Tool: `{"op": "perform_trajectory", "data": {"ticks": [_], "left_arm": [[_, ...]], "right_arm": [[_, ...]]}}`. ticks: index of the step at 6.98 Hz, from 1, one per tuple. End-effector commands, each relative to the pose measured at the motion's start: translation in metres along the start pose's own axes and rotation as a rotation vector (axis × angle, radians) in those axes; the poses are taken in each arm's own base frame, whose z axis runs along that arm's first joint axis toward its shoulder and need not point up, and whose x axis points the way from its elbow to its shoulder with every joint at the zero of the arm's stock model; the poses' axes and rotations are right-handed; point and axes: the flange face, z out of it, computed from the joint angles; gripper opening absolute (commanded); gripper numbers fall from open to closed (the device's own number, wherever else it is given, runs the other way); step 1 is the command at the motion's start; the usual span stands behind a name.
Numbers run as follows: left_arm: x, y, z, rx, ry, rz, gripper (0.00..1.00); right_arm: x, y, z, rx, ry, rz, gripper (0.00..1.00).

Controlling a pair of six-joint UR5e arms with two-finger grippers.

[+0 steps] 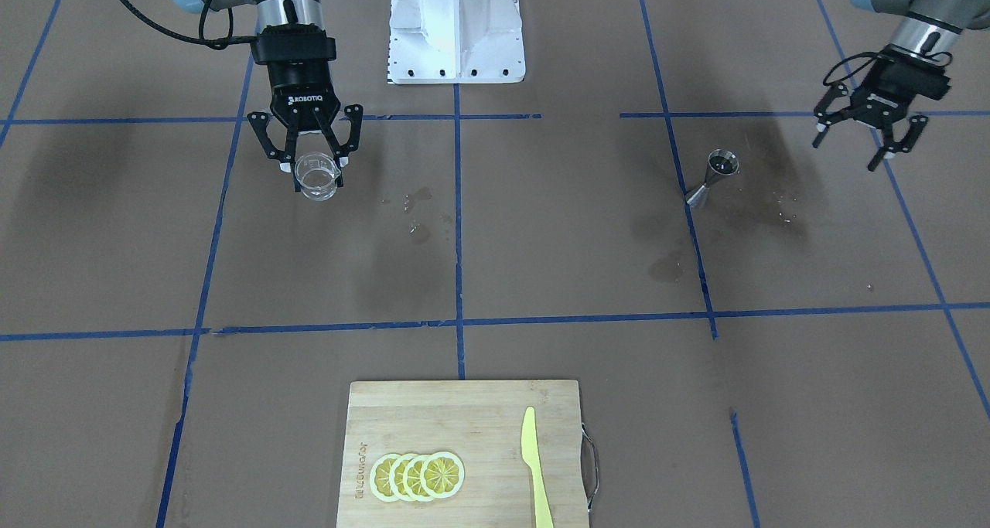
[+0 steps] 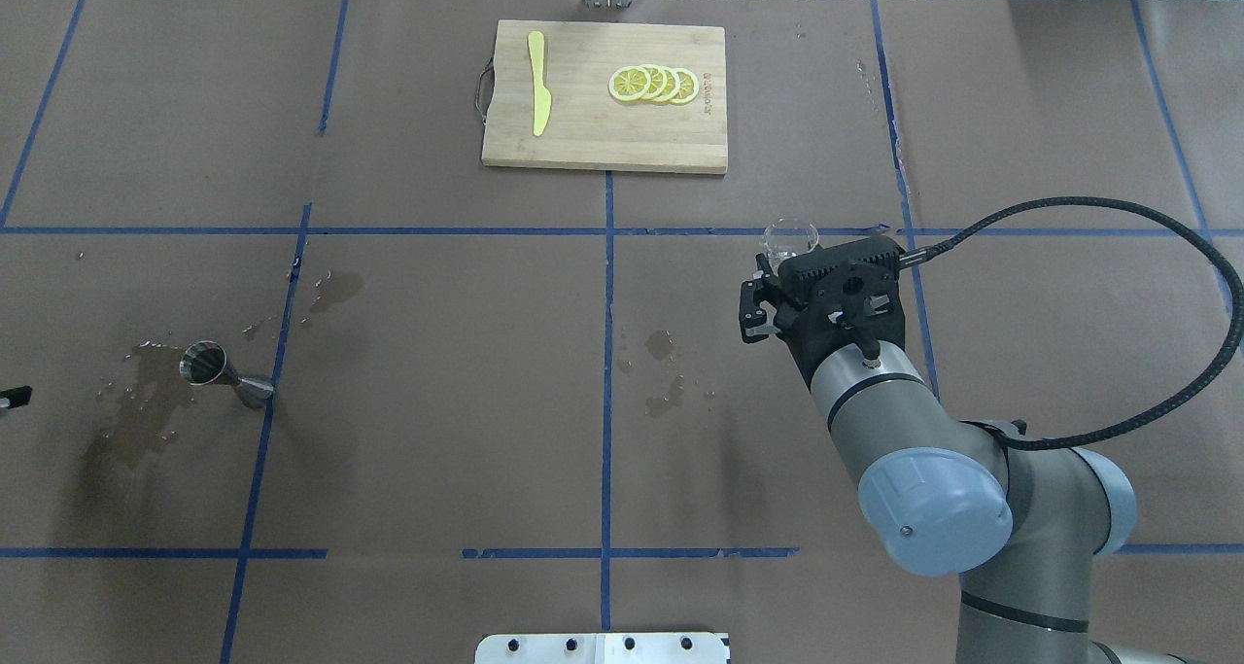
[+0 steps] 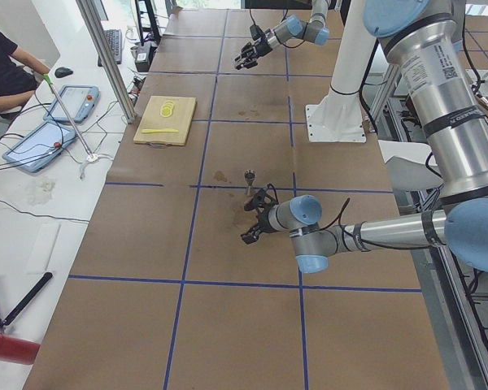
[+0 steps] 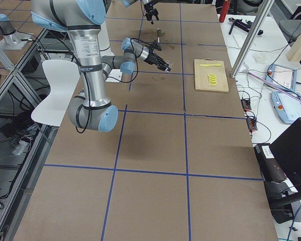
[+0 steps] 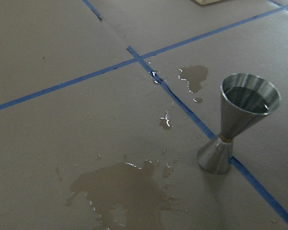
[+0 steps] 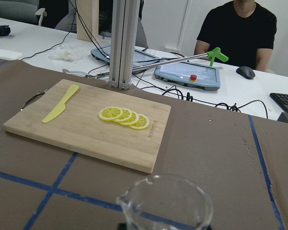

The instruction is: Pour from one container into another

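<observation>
The clear glass cup (image 1: 317, 177) hangs upright between the fingers of my right gripper (image 1: 315, 168), which is shut on it. From above, the cup (image 2: 789, 238) shows just past the gripper's body. Its rim and pouring lip fill the bottom of the right wrist view (image 6: 166, 205). The steel hourglass jigger (image 1: 715, 175) stands upright on a blue tape line, far across the table from the cup. My left gripper (image 1: 848, 151) hovers open and empty beside the jigger. The left wrist view shows the jigger (image 5: 238, 123) at the right.
Wet patches (image 5: 127, 191) darken the paper around the jigger, and more spots (image 2: 663, 372) lie near the table's middle. A wooden cutting board (image 2: 583, 134) with lemon slices (image 2: 653, 84) and a yellow knife (image 2: 538, 81) sits at the far edge. The white robot base (image 1: 456, 29) stands between the arms.
</observation>
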Motion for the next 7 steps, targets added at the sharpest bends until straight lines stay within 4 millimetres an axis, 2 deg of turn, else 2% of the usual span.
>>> {"op": "perform_trajectory", "data": {"ticks": [1,3,4,5,6,7], "left_arm": [[-0.075,-0.047,0.003,-0.079,-0.133,-0.053,1.00],[-0.098,-0.141,0.032,-0.162,-0.163,-0.161,1.00],[-0.109,-0.178,0.029,-0.199,-0.149,-0.221,1.00],[-0.119,-0.197,0.022,-0.223,-0.134,-0.187,1.00],[-0.123,-0.210,0.017,-0.225,-0.114,-0.196,1.00],[-0.122,-0.213,0.017,-0.224,-0.108,-0.197,1.00]], "right_arm": [[0.037,0.030,0.005,0.018,0.061,0.047,0.00],[0.095,0.067,0.007,0.045,0.066,0.129,0.00],[0.107,0.091,0.015,0.073,0.072,0.139,0.00],[0.117,0.126,0.032,0.105,0.082,0.143,0.00],[0.134,0.152,0.045,0.133,0.032,0.225,0.00],[0.160,0.180,0.060,0.162,0.032,0.239,0.00]]}}
